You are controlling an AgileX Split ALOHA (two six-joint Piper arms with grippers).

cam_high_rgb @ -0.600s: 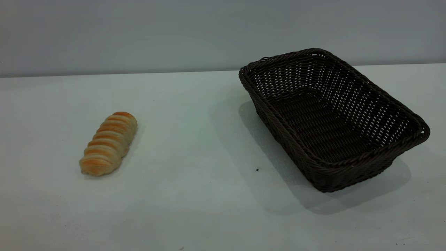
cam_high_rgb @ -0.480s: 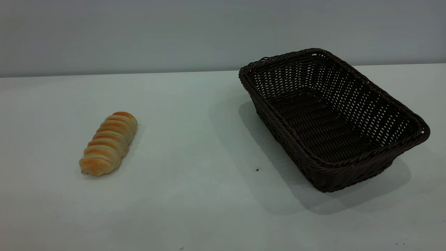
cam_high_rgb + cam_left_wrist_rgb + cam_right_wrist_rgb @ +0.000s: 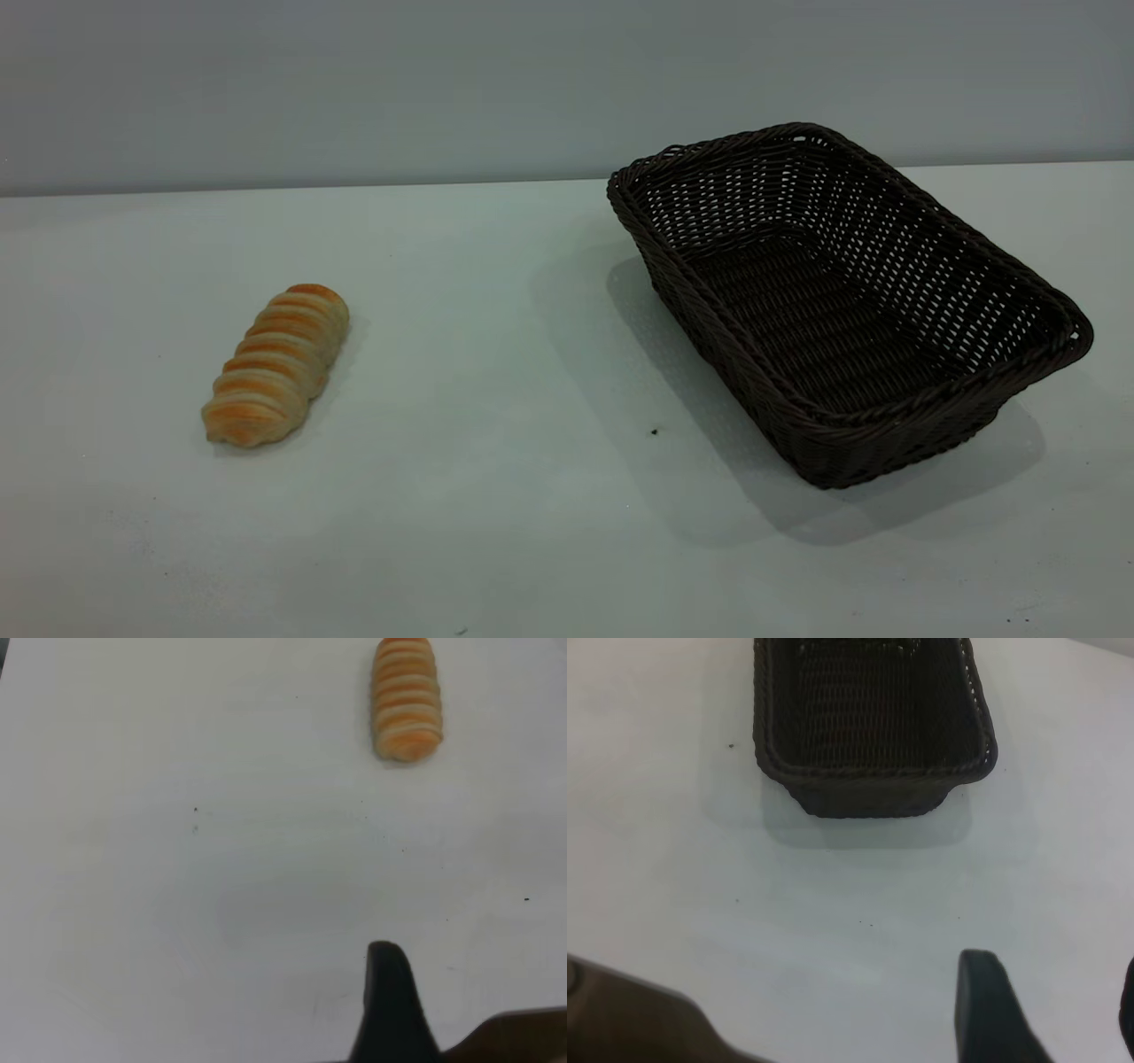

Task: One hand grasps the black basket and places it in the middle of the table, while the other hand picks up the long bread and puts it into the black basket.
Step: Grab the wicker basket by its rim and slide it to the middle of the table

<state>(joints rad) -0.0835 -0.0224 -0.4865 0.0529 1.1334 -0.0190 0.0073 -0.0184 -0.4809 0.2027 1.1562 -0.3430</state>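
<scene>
The large, dark brown-black rectangular woven wicker basket [image 3: 846, 301] sits on the wide, plain white-grey counter [image 3: 496, 354], set at an angle so one corner reaches toward the counter's far edge. Its braided rim and flaring openwork walls enclose a bare woven floor. The small elongated golden-tan bread with orange-brown spiral ridges [image 3: 276, 365] lies flat on the counter, well apart from the basket, with a broad open stretch of counter between them. A tiny dark speck [image 3: 654, 431] marks the counter near the basket's long side.

The left claw [image 3: 394, 1010] hangs above open counter short of the bread [image 3: 406, 698], touching nothing; only one dark fingertip [image 3: 387, 992] shows, but this claw is spread wide apart. The right claw [image 3: 1050, 1010] hovers over bare counter before the basket's short end wall [image 3: 868, 726], apart from it. One dark finger [image 3: 983, 1010] stands clear, a second sits just at the picture's edge, and the gap between them shows this claw spread apart and holding nothing.
</scene>
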